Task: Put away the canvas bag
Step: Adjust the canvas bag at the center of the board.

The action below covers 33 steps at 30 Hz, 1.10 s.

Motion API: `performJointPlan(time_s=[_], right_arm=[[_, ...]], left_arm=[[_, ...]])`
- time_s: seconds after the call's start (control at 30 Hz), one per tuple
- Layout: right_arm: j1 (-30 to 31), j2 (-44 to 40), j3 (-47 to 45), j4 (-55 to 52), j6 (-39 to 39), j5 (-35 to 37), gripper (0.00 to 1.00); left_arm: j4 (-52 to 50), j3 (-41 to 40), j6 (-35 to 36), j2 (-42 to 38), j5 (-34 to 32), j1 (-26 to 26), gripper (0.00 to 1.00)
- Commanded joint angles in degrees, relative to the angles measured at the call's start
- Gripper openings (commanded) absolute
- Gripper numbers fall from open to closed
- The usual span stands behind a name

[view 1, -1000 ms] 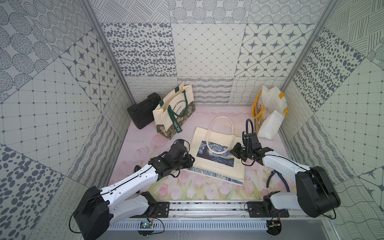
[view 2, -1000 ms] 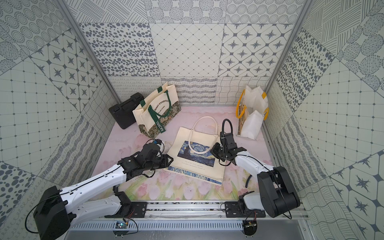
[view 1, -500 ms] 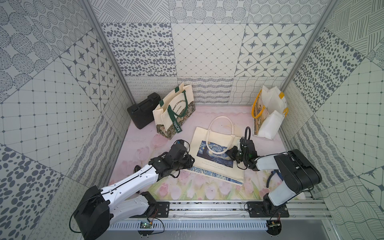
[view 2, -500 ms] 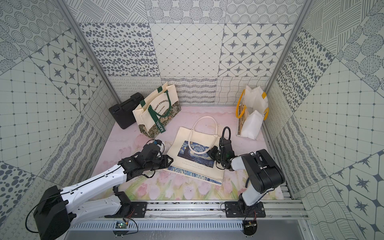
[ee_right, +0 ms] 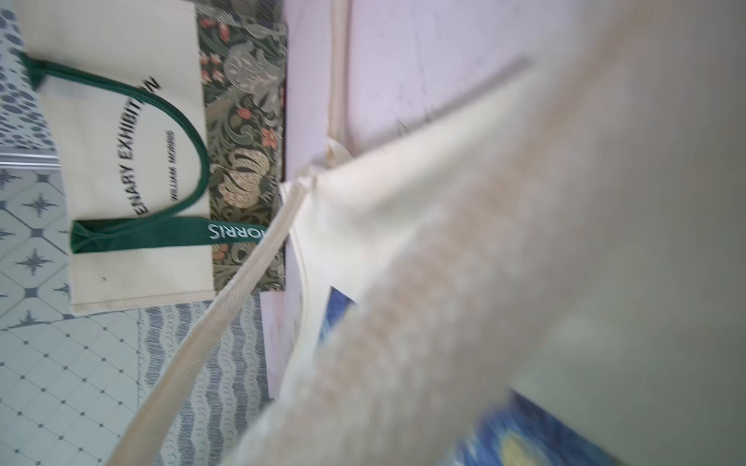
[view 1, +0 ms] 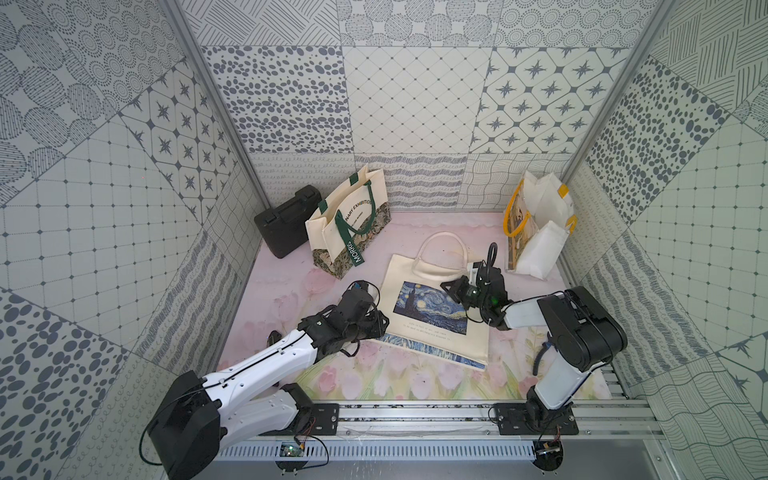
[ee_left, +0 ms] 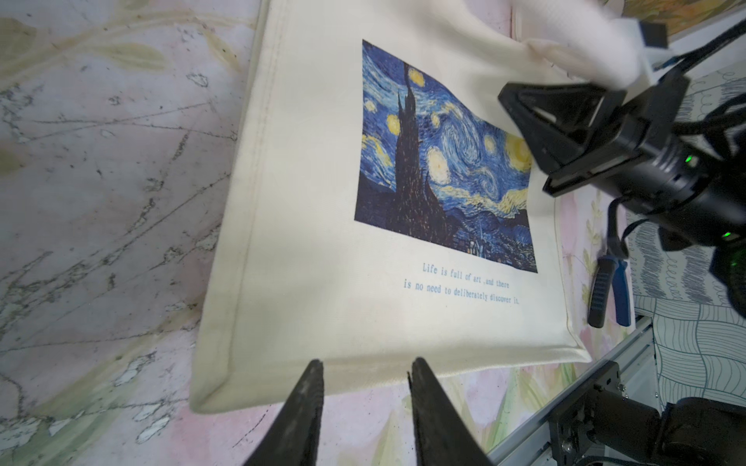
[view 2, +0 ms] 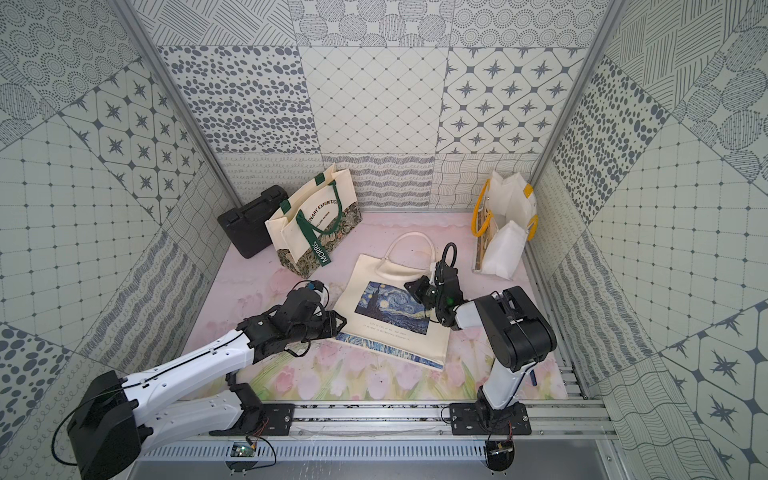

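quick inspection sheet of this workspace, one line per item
surface: pink flowered mat, scuffed and stained
job's things: canvas bag with a night-sky print lies mid-mat, its top edge lifted beside the right arm
clutter: black case, tote with green handles and bag with yellow handles towards the back; blue-handled pliers near the rail
grippers: left gripper jaws open at the bag's bottom edge, holding nothing; right gripper jaws shut, pushing the bag's front handle towards the back
cables: black loop above the right wrist
surroundings: patterned wall panels; metal rail in front
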Motion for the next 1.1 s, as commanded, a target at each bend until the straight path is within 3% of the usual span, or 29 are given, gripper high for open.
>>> performJointPlan(time_s=[0.0,0.17,0.3,0.4,0.6,0.87,1.07], right_arm=[[-3.97,-5.38,11.59,-7.22,-2.36,-0.90,0.00],[-7.38,-5.62,23.03,-19.70,-6.67,-3.78,0.00],[-7.47,-9.04,19.05,-25.90,-9.25,-4.59,0.00],[-7.18,-14.30,12.83,-32.56,-12.64,-2.86,0.00],[3.90,-22.17,7.43,-47.64,-22.20,4.76,0.00],[12.38,-19.60,-2.60,-39.23,-10.09,3.48,0.00],[19.96,-13.48,-2.49,-37.70,-7.84,5.93,0.00]], left_arm=[[1.12,0.72,0.45,0.21,0.02,-0.04,0.38],[0.19,1.43,1.14,-0.03,-0.77,-0.04,0.39],[1.27,1.10,2.66,0.15,-1.56,0.04,0.42],[4.66,1.80,5.58,2.98,3.44,1.20,0.44],[6.17,8.30,7.04,15.42,10.77,1.38,0.42],[10.89,9.27,1.10,25.20,9.23,-4.49,0.39],[17.78,7.54,-6.83,31.08,9.96,-6.36,0.38]])
